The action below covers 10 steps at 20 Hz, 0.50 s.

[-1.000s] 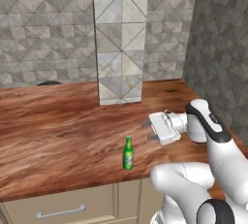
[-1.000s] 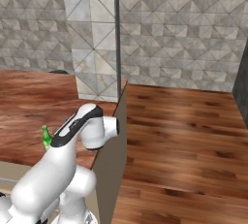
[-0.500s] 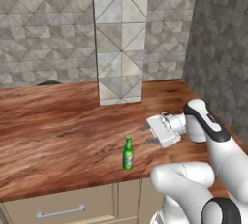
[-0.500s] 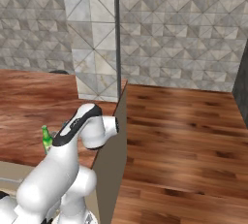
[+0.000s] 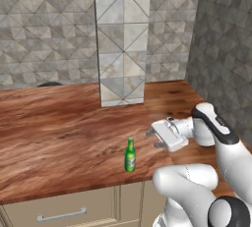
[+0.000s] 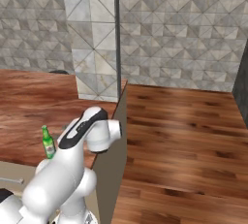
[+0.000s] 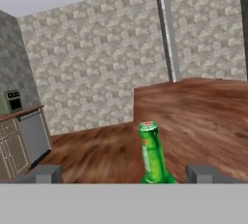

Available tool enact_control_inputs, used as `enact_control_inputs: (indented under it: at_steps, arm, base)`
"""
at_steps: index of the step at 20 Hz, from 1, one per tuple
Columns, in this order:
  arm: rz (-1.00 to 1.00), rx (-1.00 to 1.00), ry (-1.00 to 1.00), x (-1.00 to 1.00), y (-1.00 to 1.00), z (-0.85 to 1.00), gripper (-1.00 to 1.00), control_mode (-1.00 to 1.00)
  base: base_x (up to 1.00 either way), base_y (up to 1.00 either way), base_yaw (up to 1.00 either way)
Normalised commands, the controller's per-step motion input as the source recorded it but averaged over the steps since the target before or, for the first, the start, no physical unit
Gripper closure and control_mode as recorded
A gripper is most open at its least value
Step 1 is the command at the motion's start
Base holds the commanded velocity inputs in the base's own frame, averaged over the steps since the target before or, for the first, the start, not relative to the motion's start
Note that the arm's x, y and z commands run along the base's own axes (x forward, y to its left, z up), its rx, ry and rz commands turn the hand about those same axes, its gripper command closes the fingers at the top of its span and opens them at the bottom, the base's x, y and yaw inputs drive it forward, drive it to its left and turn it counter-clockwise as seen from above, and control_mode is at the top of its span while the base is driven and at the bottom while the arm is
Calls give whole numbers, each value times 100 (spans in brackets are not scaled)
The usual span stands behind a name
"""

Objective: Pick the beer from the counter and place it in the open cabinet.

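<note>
1. On the counter (image 5: 64, 127): one beer (image 5: 130, 155), upright near the front edge; one gripper (image 5: 151, 139) just beside it at 2 o'clock in the left base view, not touching.
2. Since half a second ago: hand shifted slightly toward 5 o'clock; bottle unmoved.
3. In the hand view: green neck and cap between the two fingertips (image 7: 44, 173), fingers spread wide apart, nothing held.
4. Containers: bottle capped, contents unclear.
</note>
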Motion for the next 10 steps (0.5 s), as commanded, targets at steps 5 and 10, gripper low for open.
enact_control_inputs:
  at_steps: [5, 10]
  arm:
    - [0, 2, 1, -8, 11, -16, -100, -100]
    - [0, 0, 5, 0, 44, -16, -100, -100]
  base:
    - [0, 0, 0]
    - [0, 0, 0]
